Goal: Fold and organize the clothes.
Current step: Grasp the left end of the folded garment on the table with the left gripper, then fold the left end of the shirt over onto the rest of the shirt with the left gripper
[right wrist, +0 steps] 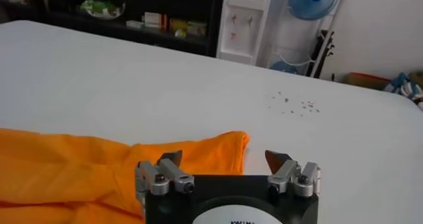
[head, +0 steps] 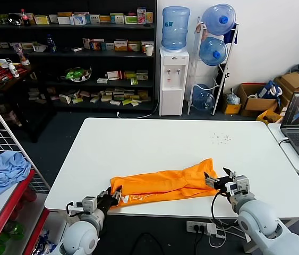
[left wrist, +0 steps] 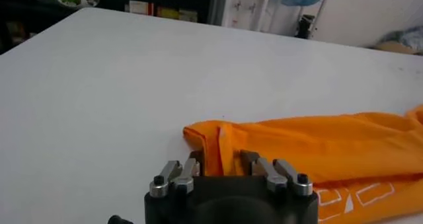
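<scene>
White lettering (left wrist: 350, 195) on orange T-shirt (head: 162, 185), unreadable

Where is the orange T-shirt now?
In the head view, the T-shirt lies along the table's near edge, between the left gripper and right gripper.

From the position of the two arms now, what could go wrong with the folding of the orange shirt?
1. The orange T-shirt lies close to the near edge of the white table; a pull toward the robot might drag it off.
2. Both pincers are open at the shirt's ends, the left pincer at a bunched corner; it may catch only one layer.
3. The right pincer stands wide, so it may close beside the fabric.
</scene>
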You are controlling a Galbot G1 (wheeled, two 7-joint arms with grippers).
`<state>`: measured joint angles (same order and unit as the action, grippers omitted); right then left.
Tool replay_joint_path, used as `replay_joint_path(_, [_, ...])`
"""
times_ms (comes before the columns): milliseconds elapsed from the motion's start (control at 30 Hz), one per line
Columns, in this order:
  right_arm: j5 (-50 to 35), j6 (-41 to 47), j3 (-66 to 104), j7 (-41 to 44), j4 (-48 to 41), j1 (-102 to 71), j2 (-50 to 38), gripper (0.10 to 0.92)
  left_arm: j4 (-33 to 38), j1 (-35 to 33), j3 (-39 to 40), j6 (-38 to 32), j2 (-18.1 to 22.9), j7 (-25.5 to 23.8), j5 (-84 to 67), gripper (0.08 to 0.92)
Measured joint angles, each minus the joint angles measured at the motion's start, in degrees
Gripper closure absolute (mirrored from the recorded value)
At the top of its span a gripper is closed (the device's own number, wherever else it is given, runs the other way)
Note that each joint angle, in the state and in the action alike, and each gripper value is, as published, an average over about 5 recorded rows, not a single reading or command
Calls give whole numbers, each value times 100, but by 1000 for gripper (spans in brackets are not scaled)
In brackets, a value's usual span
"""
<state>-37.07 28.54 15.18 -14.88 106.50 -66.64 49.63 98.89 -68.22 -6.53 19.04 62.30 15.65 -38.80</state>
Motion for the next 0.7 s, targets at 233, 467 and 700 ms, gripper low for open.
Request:
replay_joint_path(233, [101,-84,93,-36,-28,-45,111,203,-68,100,23,-110,-21,-99,113,824])
replay_joint_path(467, [220,-169,271,-43,-13,-123,291,203,-201,304,-79,-198,-181,-220,130,871])
replay_joint_path(700, [366,-206,367,-41,-6,-215,510,203,-457,659,-173,-163,-560,-384,151,871])
